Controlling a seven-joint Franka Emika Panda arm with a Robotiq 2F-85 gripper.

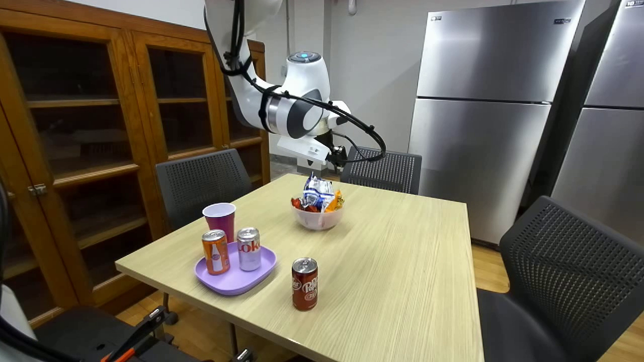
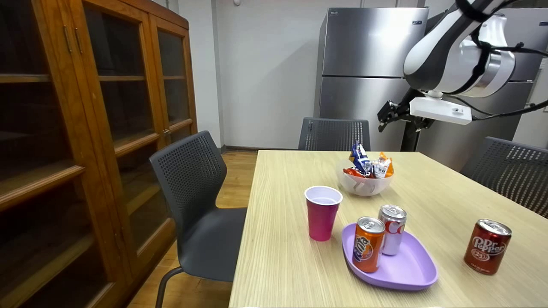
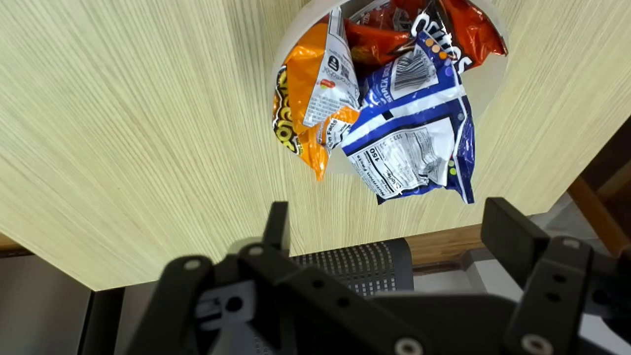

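The pale bowl (image 1: 317, 221) sits upright on the table (image 1: 397, 261), filled with snack bags. A blue-and-white bag (image 3: 409, 128) sticks up highest out of it, an orange bag (image 3: 305, 74) is just beside that, and shiny red packaging (image 3: 473, 34) shows at the bowl's rim. The gripper (image 3: 387, 214) is the arm's end nearest to all this — in both exterior views it hangs in the air higher than the bowl, clear of the bags. Its jaws are spread wide, with the two dark fingers (image 3: 512, 236) well apart in the wrist view. Nearer the table's front edge is a purple tray (image 1: 234, 286), on which an orange can (image 1: 215, 254) and a silver can (image 1: 249, 251) stand upright, near each other. A magenta cup (image 2: 322, 218) with a white inside stands on the table just beside the tray, and a dark red can (image 1: 305, 286) stands upright on the tabletop, apart from the tray — on the side away from the cup. Around the table are dark chairs (image 2: 190, 179) with perforated backs. A wooden cabinet (image 1: 128, 100) with glass doors and a steel fridge (image 1: 483, 151) stand farther out.
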